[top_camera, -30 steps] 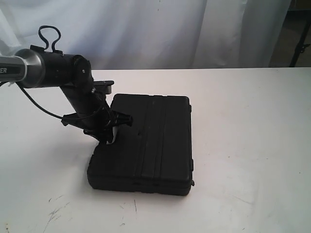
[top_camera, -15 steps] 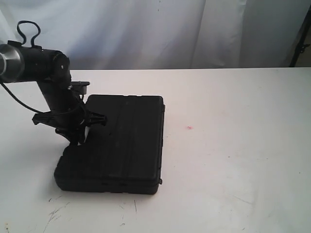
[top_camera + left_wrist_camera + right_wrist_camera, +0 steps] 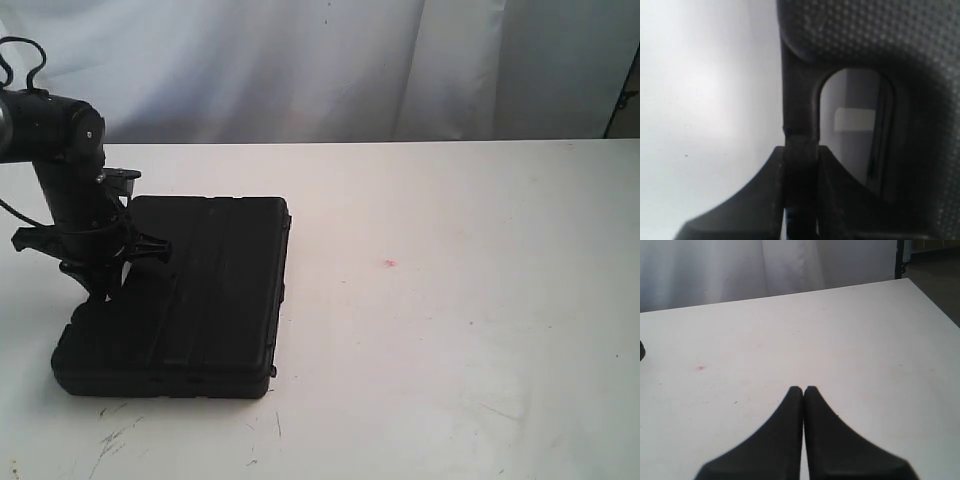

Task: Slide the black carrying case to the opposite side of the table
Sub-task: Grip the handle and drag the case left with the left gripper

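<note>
The black carrying case lies flat on the white table, at its left side in the exterior view. My left gripper stands over the case's left edge and is shut on the case's handle. In the left wrist view the handle bar runs between the two fingers, with the textured case body beyond it. My right gripper is shut with nothing in it, hovering over bare table; the exterior view does not show it.
A small pink spot marks the table right of the case, also visible as the pink spot in the right wrist view. Dark scratches lie near the front left edge. A white curtain hangs behind.
My left gripper has dragged the case steadily leftward across the table, uncovering the pink spot. The case has kept its orientation.
</note>
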Controlling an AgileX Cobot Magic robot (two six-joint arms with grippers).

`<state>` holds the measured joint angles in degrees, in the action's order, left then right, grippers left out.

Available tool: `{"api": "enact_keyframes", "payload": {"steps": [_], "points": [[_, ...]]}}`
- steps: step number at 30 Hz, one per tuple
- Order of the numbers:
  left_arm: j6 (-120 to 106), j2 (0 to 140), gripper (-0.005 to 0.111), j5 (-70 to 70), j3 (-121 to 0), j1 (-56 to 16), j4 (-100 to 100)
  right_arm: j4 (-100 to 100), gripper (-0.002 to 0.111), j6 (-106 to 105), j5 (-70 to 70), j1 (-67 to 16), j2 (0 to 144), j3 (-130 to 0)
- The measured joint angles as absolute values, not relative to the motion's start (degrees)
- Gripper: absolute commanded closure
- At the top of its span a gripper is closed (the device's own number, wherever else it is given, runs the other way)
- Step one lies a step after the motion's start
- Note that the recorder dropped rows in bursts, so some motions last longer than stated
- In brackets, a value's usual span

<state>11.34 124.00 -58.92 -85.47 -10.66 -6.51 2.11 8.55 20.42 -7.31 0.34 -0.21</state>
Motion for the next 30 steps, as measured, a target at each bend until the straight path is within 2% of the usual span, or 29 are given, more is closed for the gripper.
{"api": "enact_keyframes", "payload": {"steps": [14, 30], "points": [[10.4, 124.0, 0.107, -59.6, -85.5, -7.5, -8.5, 2.1, 0.108, 8.6, 20.4, -7.3, 0.3, -0.2], [10.3, 124.0, 0.107, -59.6, -85.5, -7.2, -10.9, 2.1, 0.108, 8.6, 20.4, -7.3, 0.3, -0.2]]}}
